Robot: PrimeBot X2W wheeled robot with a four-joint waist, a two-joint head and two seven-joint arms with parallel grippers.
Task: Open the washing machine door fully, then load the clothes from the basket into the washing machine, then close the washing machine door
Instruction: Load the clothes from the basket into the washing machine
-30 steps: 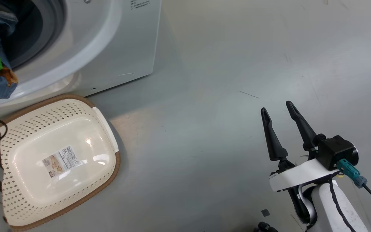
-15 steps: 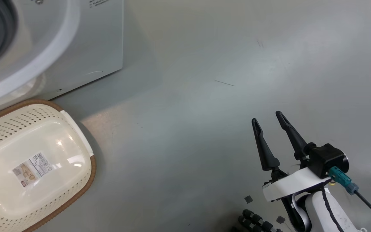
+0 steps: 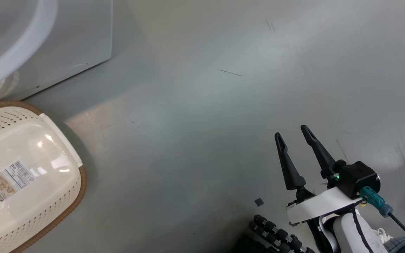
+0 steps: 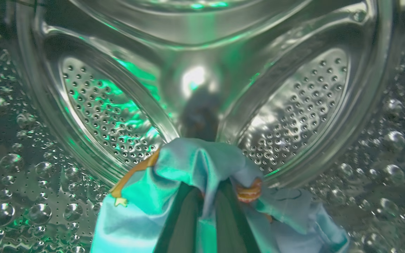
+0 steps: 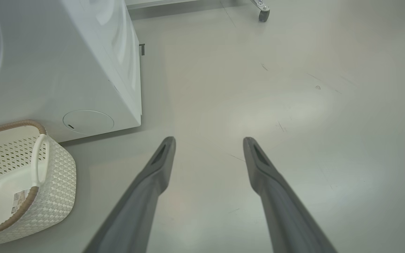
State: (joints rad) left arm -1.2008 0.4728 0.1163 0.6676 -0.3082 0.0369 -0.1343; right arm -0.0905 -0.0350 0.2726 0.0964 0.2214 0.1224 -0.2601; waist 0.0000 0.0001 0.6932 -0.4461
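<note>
Inside the washing machine (image 4: 294,105), low centre, the left gripper (image 4: 207,196) is clenching the clothes (image 4: 188,165), the basket (image 3: 58,211) is sitting empty, the right gripper (image 3: 291,131) is hanging released; door-closing is waiting.

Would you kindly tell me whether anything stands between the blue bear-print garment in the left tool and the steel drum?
Nothing visible does. The left tool, shut on the blue bear-print fabric garment, is inside the shiny perforated steel drum, and the drum's wall ahead of the cloth is bare metal.
</note>
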